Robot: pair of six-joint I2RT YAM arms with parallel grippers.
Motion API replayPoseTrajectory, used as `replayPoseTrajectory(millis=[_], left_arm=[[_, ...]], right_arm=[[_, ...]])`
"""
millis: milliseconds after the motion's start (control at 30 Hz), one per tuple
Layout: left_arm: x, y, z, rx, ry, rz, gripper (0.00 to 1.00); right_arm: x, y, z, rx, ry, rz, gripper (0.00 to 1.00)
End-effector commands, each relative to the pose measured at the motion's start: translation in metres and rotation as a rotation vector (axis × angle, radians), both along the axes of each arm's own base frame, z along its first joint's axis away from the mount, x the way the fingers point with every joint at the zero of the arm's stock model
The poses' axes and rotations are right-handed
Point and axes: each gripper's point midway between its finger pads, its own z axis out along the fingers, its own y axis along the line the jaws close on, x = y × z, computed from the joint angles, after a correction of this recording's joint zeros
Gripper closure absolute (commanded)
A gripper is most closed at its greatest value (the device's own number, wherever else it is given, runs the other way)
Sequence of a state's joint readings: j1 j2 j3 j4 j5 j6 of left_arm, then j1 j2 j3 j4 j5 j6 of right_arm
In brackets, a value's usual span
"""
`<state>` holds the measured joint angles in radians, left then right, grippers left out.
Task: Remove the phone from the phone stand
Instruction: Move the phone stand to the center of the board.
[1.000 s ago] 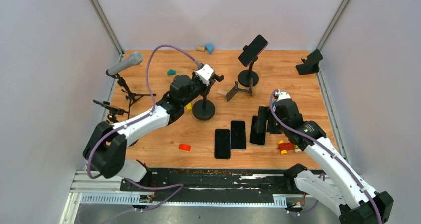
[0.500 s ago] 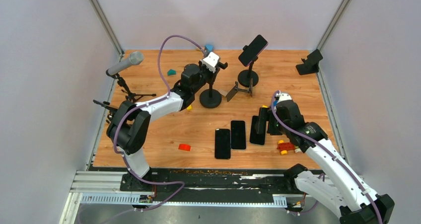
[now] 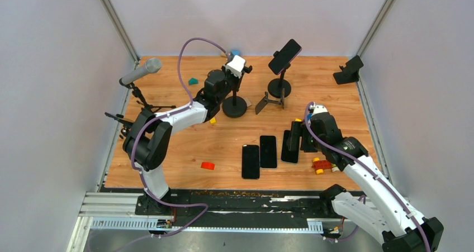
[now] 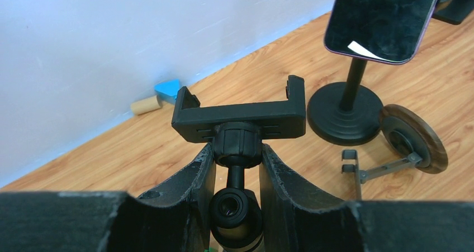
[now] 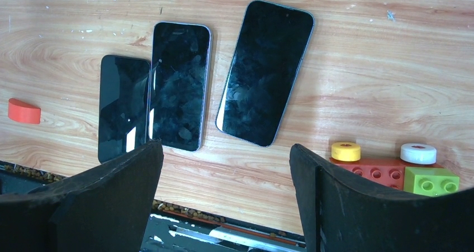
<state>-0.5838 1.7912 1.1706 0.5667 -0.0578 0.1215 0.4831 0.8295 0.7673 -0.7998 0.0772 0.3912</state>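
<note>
Far to the left of the phone stand [image 3: 279, 88], a microphone [image 3: 141, 71] leans on its tripod at the edge of the table [image 3: 223, 146]. A teal block [image 3: 193, 81] lies between the two, nearer the microphone. Just left of the phone stand, the left gripper [image 4: 237, 158] has its jaws closed around the neck of an empty stand [image 4: 240, 115], right under that stand's black clamp, which holds nothing. Behind and to the left of the phone stand, against the back wall, lie a blue wedge [image 4: 167, 89] and a cork [image 4: 145, 104]. The phone [image 3: 284, 56] itself is clamped at the top of the phone stand, tilted, its screen dark, and neither gripper touches it. A folding stand [image 3: 268, 102] rests just in front of the phone stand's base. Well in front of the phone stand, three phones [image 3: 268, 151] lie face up side by side on the wood. The right gripper [image 5: 225, 148] hovers over the rightmost of them, in front and slightly right of the phone stand, jaws spread wide with nothing between them. Toy bricks [image 3: 322, 164] lie further to the front right. A black holder [image 3: 347, 70] stands well to the right of the phone stand, by the side wall.
</note>
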Motion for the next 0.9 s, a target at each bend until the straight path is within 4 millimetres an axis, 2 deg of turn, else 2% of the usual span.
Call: replayPoseTrajectory(millis=[0,300,367,500,633,733,867], left_arm=[[0.005,0.013,0.062,-0.063,-0.153,0.046,1.0],[-0.005,0.013,0.064,-0.083,-0.157,0.02,1.0],[-0.012,0.009,0.069,-0.096,-0.168,-0.019,1.0],[-0.027,0.001,0.095,-0.153,-0.216,-0.095,1.0],[-0.033,0.001,0.109,-0.172,-0.234,-0.117,1.0],[-0.03,0.004,0.106,-0.154,-0.228,-0.094,1.0],[-0.025,0.006,0.091,-0.126,-0.195,-0.07,1.0]], right_arm=[[0.0,0.002,0.004,0.018,-0.009,-0.007,0.16],[0.0,0.003,0.005,0.022,-0.012,-0.004,0.16],[-0.001,0.003,0.004,0.022,-0.01,-0.001,0.16],[0.0,0.005,0.003,0.026,-0.007,0.004,0.16],[-0.001,0.005,0.003,0.025,-0.006,0.006,0.16],[-0.001,0.006,0.003,0.027,-0.007,0.007,0.16],[-0.001,0.006,0.003,0.028,-0.008,0.01,0.16]])
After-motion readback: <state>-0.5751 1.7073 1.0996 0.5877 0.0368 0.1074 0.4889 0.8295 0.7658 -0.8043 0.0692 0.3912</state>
